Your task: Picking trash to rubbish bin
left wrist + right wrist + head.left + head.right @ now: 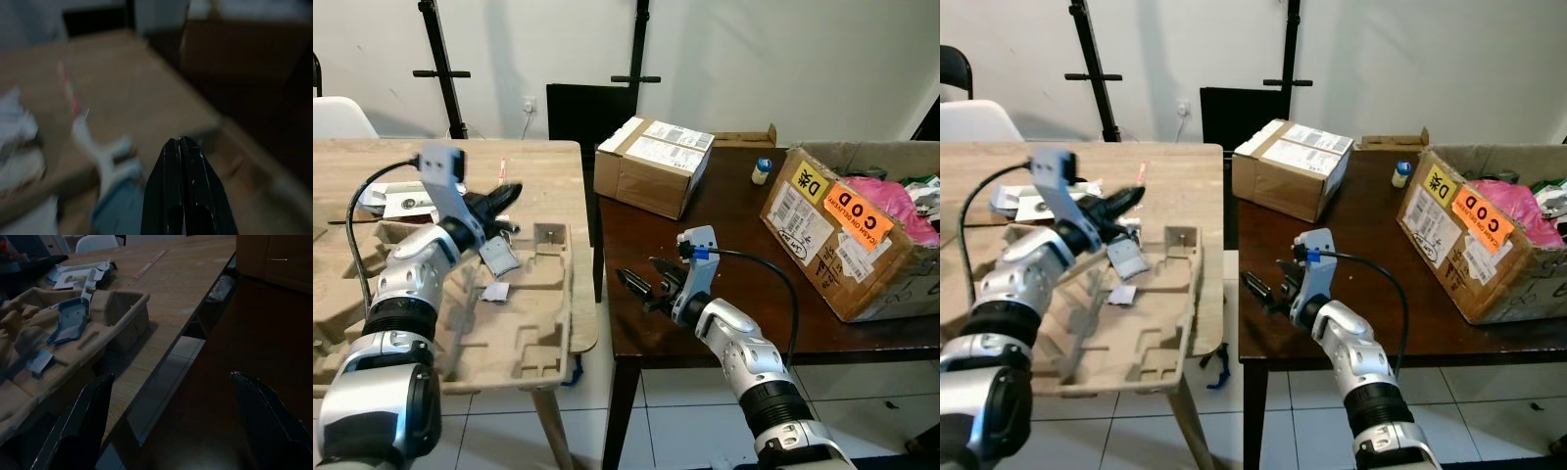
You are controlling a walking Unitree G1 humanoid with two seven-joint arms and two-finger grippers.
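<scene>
Orange "C.O.D" label (858,217) on open box (862,255); left end effector (509,193) pressed together — right end effector (641,284) spread.

Two silver metallic arms built of rounded segments, separated by black ribbed ring joints at elbow and forearm. Left gripper (509,193): two long, glossy black tapered fingers (183,186), with a pale grey box-shaped camera housing mounted above the wrist. Right gripper (641,282): two black fingers (83,421) with a textured inner face, a grey wrist housing and a small blue fitting. A black cable loops from each wrist housing back along the arm.
</scene>
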